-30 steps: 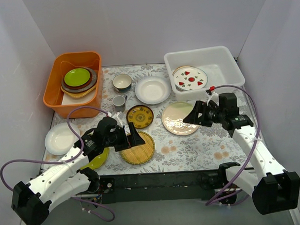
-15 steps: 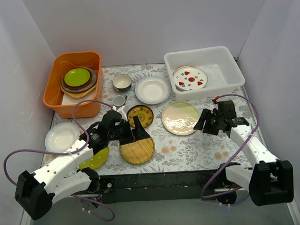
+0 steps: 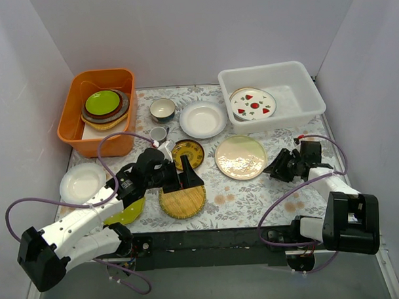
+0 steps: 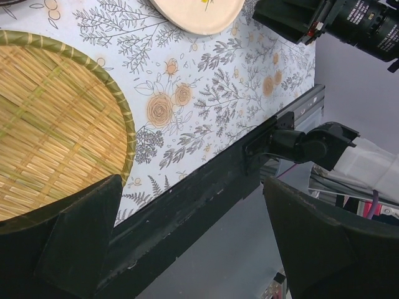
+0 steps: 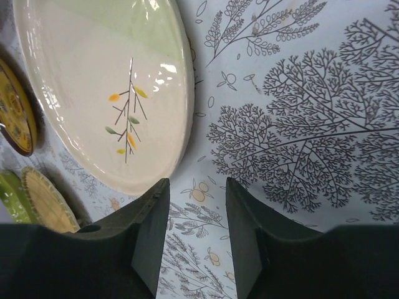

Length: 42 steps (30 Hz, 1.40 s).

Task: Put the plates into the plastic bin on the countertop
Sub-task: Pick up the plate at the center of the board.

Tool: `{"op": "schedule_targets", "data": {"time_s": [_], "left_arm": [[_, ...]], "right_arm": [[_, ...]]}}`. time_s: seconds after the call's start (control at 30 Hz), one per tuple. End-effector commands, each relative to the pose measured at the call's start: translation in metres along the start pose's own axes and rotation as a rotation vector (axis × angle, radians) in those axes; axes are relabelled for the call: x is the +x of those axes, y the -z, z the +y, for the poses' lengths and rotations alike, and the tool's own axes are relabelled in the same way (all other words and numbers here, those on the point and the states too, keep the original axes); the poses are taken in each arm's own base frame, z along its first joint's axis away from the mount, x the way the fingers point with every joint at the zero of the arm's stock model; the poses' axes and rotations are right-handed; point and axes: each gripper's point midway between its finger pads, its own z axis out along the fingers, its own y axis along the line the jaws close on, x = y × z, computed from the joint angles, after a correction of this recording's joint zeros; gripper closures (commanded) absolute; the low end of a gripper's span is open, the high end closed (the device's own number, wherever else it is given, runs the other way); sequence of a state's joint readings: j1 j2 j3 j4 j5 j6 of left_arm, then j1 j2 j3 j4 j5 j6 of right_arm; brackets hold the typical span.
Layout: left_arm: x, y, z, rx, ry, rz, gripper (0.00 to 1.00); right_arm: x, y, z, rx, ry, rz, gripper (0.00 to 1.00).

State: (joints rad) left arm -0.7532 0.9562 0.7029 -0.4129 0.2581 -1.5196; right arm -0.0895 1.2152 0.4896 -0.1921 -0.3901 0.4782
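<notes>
Along the near edge a black rail [image 3: 216, 239] borders the surface [image 3: 253, 195], with open cloth between the two arms. The left end effector [image 3: 186, 177], fingers spread wide and holding nothing, hangs over the far rim of the woven-straw plate [image 3: 181, 201]. The lime plate [image 3: 126, 212] lies to its left, under the arm. The right end effector [image 3: 276, 166], jaws partly spread with only cloth between them, sits low just beside the right rim of the leaf-sprig plate [image 3: 240, 156]; the side wall [image 3: 375, 117] stands near on its right. Farther back lie the brown-and-yellow plate [image 3: 186, 154] and a white plate [image 3: 202, 118]. The plastic bin [image 3: 270, 69] stands at the far right corner, well apart from both end effectors, with the strawberry plate [image 3: 253, 103] in its left part.
</notes>
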Motion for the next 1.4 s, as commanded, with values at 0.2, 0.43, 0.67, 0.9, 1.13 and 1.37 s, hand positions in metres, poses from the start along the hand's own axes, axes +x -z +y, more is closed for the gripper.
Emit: {"op": "schedule_targets", "data": {"time_s": [0.2, 0.43, 0.67, 0.9, 1.13, 1.37], "left_arm": [[-0.009, 0.005, -0.021, 0.043, -0.02, -0.036, 0.04], [-0.008, 0.004, -0.023, 0.041, -0.023, -0.028, 0.04], [-0.009, 0.003, -0.025, 0.04, -0.03, -0.022, 0.04], [-0.008, 0.002, -0.024, 0.029, -0.032, -0.013, 0.04], [-0.007, 0.0, -0.023, 0.024, -0.03, -0.008, 0.04], [-0.007, -0.002, -0.021, 0.015, -0.027, -0.009, 0.04]], "right_arm": [[-0.019, -0.014, 0.019, -0.129, -0.059, -0.073, 0.55], [-0.011, -0.027, 0.007, -0.107, -0.092, -0.054, 0.59], [-0.004, -0.036, 0.0, -0.104, -0.122, -0.038, 0.67], [0.007, -0.044, -0.012, -0.08, -0.144, -0.014, 0.72], [0.005, -0.045, -0.012, -0.076, -0.129, -0.014, 0.87], [-0.003, -0.038, -0.002, -0.094, -0.092, -0.017, 0.97]]}}
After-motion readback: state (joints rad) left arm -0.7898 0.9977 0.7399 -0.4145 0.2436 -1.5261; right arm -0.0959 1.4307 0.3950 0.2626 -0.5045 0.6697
